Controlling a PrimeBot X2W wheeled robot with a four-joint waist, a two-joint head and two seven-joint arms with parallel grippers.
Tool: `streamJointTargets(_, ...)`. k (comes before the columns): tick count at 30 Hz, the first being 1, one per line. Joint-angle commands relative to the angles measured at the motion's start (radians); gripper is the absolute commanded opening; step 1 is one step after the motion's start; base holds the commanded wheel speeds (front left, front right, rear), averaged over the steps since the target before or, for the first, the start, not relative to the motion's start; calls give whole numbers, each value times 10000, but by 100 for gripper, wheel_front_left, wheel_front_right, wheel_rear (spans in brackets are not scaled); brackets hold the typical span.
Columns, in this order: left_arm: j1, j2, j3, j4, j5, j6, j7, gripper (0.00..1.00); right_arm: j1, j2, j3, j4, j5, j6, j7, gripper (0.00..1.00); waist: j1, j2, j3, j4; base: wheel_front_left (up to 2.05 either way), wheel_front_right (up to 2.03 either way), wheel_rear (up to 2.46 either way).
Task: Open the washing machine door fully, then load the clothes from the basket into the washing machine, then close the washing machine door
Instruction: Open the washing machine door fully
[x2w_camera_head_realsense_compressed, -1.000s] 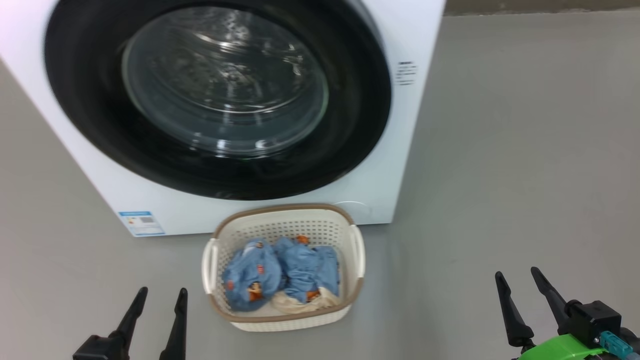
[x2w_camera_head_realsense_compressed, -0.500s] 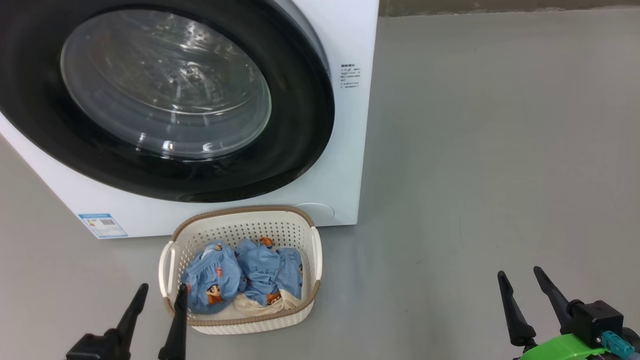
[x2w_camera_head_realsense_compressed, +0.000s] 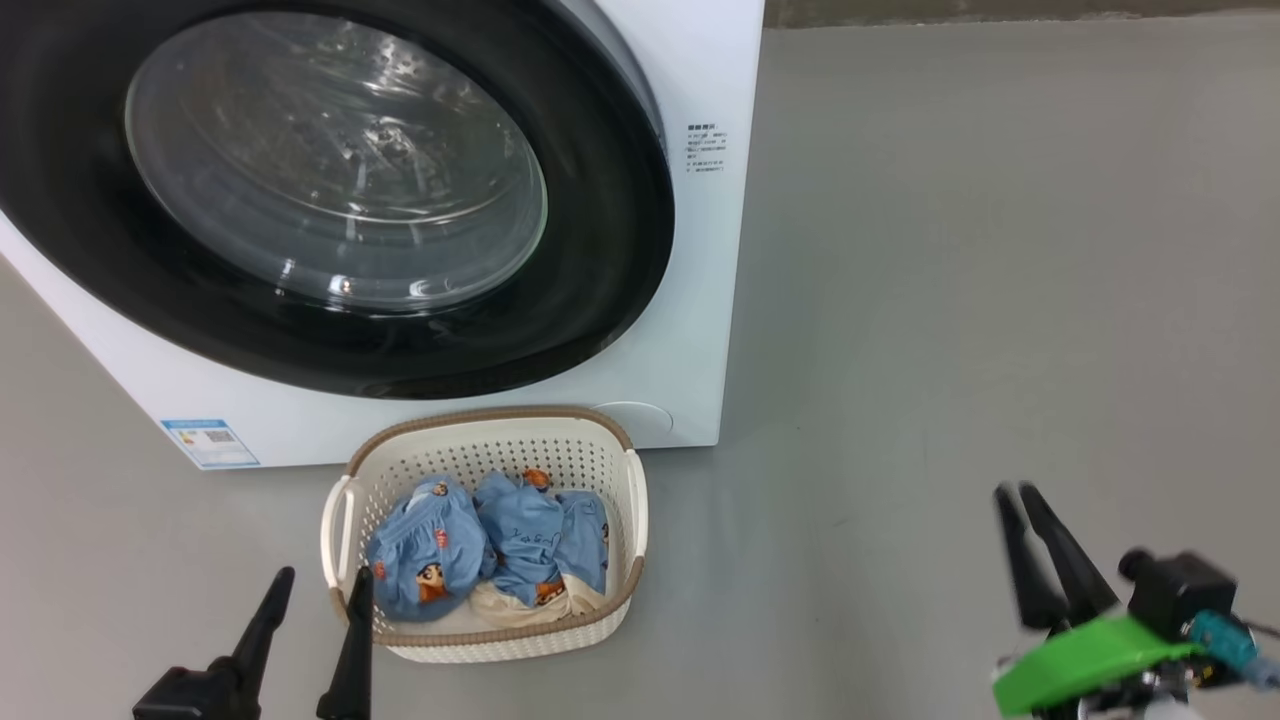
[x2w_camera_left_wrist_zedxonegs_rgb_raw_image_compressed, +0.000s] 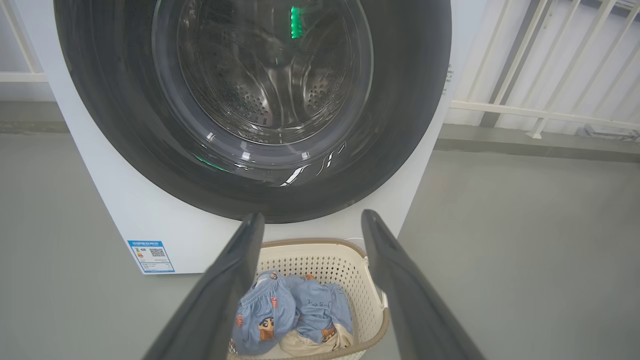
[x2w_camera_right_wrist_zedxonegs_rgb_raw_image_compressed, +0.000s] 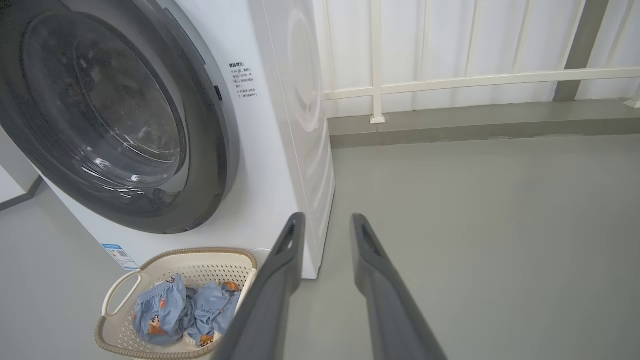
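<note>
The washing machine (x2w_camera_head_realsense_compressed: 700, 300) stands ahead with its door (x2w_camera_head_realsense_compressed: 600, 250) slightly ajar, a black ring around a clear glass bowl. The basket (x2w_camera_head_realsense_compressed: 490, 415) sits on the floor right in front of it and holds the light blue printed clothes (x2w_camera_head_realsense_compressed: 430, 560) and a cream piece. My left gripper (x2w_camera_head_realsense_compressed: 324, 571) is open and empty at the basket's near-left corner; in its wrist view the left gripper (x2w_camera_left_wrist_zedxonegs_rgb_raw_image_compressed: 312, 216) frames the basket (x2w_camera_left_wrist_zedxonegs_rgb_raw_image_compressed: 320, 245). My right gripper (x2w_camera_head_realsense_compressed: 1015, 489) hangs over bare floor far to the right, its fingers narrowed to a small gap with nothing between them, as the right gripper (x2w_camera_right_wrist_zedxonegs_rgb_raw_image_compressed: 327, 217) also shows.
Grey floor (x2w_camera_head_realsense_compressed: 950, 300) stretches to the right of the machine. A white railing (x2w_camera_right_wrist_zedxonegs_rgb_raw_image_compressed: 450, 80) and a low kerb run behind it. A small blue label (x2w_camera_head_realsense_compressed: 210, 443) marks the machine's lower left front.
The head camera swung, shifting the whole picture left. My right gripper has risen a little and its fingers have drawn closer together. The left gripper is still open.
</note>
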Motion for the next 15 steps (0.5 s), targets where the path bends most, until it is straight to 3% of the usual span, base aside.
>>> streamJointTargets(1,-437,125,318,-243,-70,-17,-67,100,-427,-36,270,-241,200,-11,-122,0,0,0,9,12,0,0,0)
streamJointTargets(15,-1019,67,-79,-243,-276,-17,-67,100,-3632,259,541,145,3512,-11,-122,0,0,0,639,465,0,0,0)
